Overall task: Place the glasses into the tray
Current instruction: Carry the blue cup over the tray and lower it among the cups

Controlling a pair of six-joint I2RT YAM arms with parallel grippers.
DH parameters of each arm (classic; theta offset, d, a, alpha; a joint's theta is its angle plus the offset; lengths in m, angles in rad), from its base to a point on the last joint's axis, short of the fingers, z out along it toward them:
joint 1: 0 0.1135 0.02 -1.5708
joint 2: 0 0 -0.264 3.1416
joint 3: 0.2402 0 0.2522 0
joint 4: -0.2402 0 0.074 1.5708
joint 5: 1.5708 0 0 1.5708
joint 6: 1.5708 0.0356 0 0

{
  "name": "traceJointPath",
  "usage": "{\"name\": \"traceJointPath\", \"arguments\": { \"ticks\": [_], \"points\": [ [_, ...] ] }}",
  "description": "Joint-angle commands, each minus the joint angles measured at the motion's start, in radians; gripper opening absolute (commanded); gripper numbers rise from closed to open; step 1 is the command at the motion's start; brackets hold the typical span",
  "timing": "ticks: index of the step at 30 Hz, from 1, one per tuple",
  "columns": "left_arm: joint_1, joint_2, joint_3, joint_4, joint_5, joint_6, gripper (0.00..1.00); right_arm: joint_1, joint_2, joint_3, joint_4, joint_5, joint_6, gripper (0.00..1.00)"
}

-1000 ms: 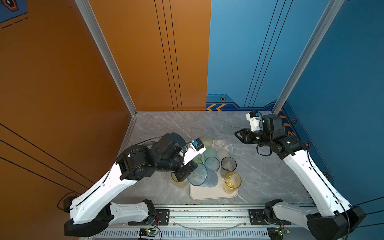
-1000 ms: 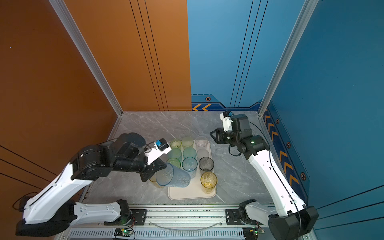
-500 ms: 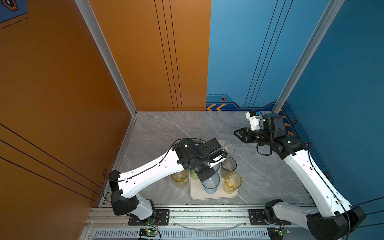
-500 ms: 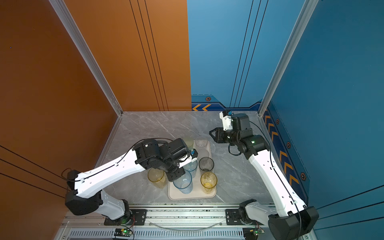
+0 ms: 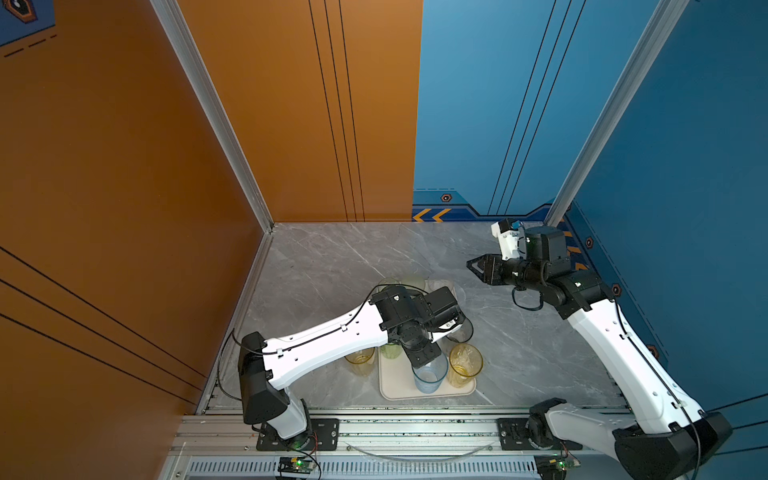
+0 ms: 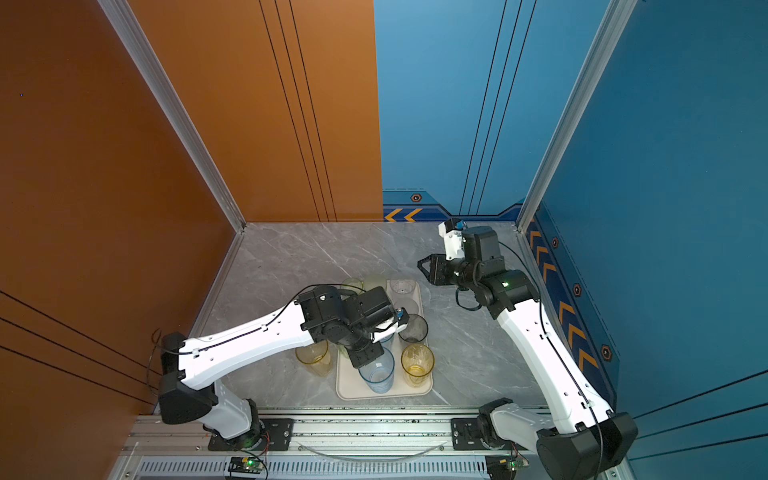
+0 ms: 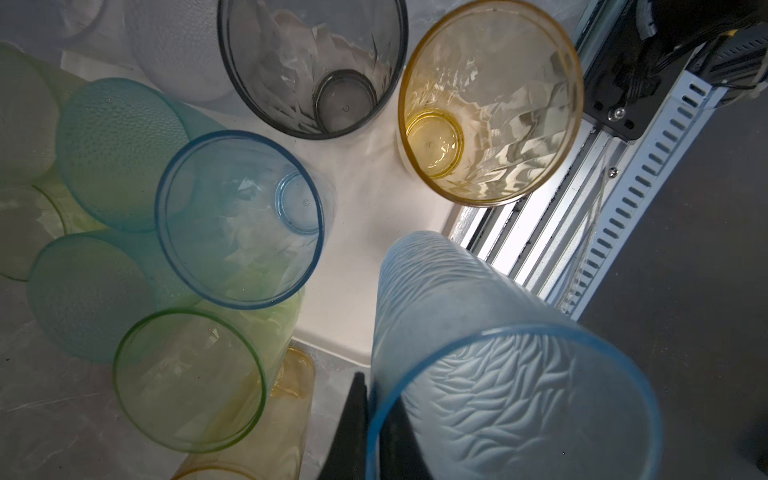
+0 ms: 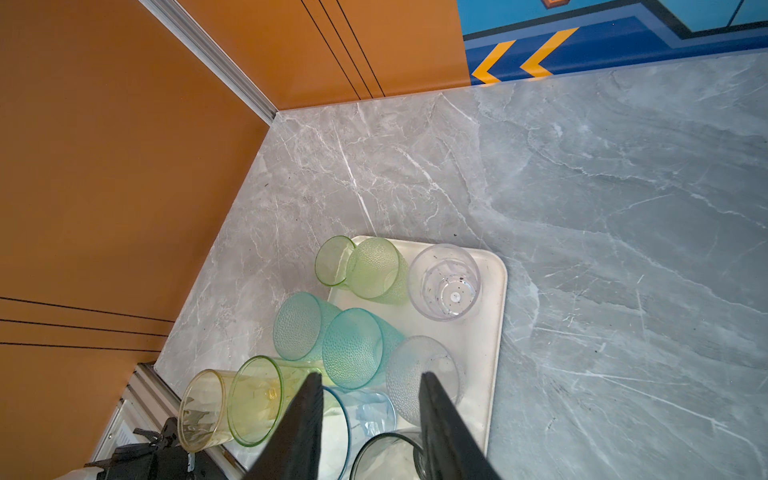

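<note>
My left gripper [image 5: 422, 355] is shut on the rim of a frosted blue glass [image 5: 430, 374], one finger inside and one outside [image 7: 376, 415]. That glass [image 7: 498, 374] hangs upright over the near end of the cream tray [image 5: 395, 388]. On the tray stand an amber glass [image 5: 465, 363], a smoky grey one [image 5: 463, 330], a clear blue one [image 7: 241, 220] and several green, teal and clear ones [image 8: 444, 282] further back. My right gripper [image 5: 473, 266] hovers open and empty beyond the tray's far right corner [image 8: 370, 376].
A yellowish glass [image 5: 360, 360] stands on the marble table [image 5: 332, 266] just left of the tray, with a green glass [image 5: 390, 351] at the tray's left rim. The metal rail [image 5: 395, 428] runs along the front edge. Walls close in the left, back and right.
My left arm has swung down from a raised pose and lowered the frosted blue glass over the tray's near end. The right arm has stayed put.
</note>
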Motion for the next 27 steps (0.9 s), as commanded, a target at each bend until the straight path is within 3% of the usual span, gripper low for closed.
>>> {"name": "traceJointPath", "arguments": {
  "ticks": [1,9,27],
  "points": [
    [0.015,0.008,-0.033,0.052,0.035,-0.024,0.00,0.005,-0.003,-0.001,0.029,-0.016,0.007,0.37],
    [0.043,0.016,-0.098,0.112,0.018,-0.044,0.00,0.006,0.007,-0.004,0.032,-0.016,0.008,0.37],
    [0.052,0.073,-0.072,0.113,-0.043,-0.026,0.00,0.008,0.044,0.000,0.035,-0.025,-0.004,0.37]
  ]
}}
